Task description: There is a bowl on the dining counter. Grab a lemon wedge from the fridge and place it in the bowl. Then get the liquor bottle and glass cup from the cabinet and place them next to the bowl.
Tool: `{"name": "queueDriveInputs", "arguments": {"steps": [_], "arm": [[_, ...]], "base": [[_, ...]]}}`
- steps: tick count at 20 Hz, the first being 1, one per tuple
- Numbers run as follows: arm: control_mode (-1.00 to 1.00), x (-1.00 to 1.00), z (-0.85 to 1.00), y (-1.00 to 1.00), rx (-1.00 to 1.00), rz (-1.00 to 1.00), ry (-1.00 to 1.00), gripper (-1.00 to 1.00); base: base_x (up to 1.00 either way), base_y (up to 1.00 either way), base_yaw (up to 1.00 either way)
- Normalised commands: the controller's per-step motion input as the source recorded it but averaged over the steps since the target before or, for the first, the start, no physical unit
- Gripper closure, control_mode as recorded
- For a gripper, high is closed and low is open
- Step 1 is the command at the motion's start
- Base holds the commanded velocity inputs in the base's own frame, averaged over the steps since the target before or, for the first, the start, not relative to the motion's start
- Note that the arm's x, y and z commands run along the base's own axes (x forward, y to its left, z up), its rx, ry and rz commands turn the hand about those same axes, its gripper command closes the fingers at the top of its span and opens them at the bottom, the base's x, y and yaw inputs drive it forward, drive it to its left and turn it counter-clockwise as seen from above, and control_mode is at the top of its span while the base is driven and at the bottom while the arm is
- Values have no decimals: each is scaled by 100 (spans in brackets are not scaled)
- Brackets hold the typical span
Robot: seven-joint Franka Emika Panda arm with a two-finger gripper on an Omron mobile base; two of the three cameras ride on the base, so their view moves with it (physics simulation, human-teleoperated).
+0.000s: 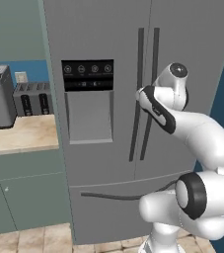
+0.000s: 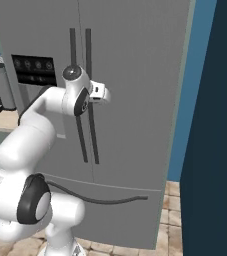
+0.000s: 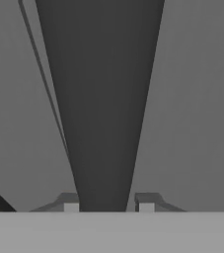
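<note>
At fridge point(image 1: 103, 29) door handle point(image 3: 101, 99) | claw point(image 3: 108, 206) fingers still open around it, handle betw. tips

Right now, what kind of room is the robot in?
A home kitchen, by the look of it: a tall steel French-door fridge with a dispenser panel, a toaster on a beige worktop, and grey-green drawer units below.

- Even, flat rendered light, moderately bright; no single source evident.
- No glare on fridge point(image 1: 103, 163) steel; matte look, faint vertical shading.
- Soft shadow under dispenser panel point(image 1: 88, 75), recess darker toward 12 o'clock.
- Hand view dim, grey; handle point(image 3: 101, 99) near-black, edges slightly soft.
- Base views low-res, mild blur; no edge distortion.
</note>
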Motion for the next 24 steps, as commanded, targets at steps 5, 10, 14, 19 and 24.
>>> {"name": "queueDriveInputs", "arguments": {"steps": [5,10,14,19,24], "arm": [[-100,-7,-12,1,-1,0,5,100],[-100,-78,0,-23,0,-3,0,100],[-100,-100,0,-38,0,-7,0,100],[-100,-100,2,-39,0,-11,0,100],[-100,-81,0,-21,0,-14,5,-100]], "base": [[0,0,0],[0,0,0],[0,0,0],[0,0,0],[0,0,0]]}}
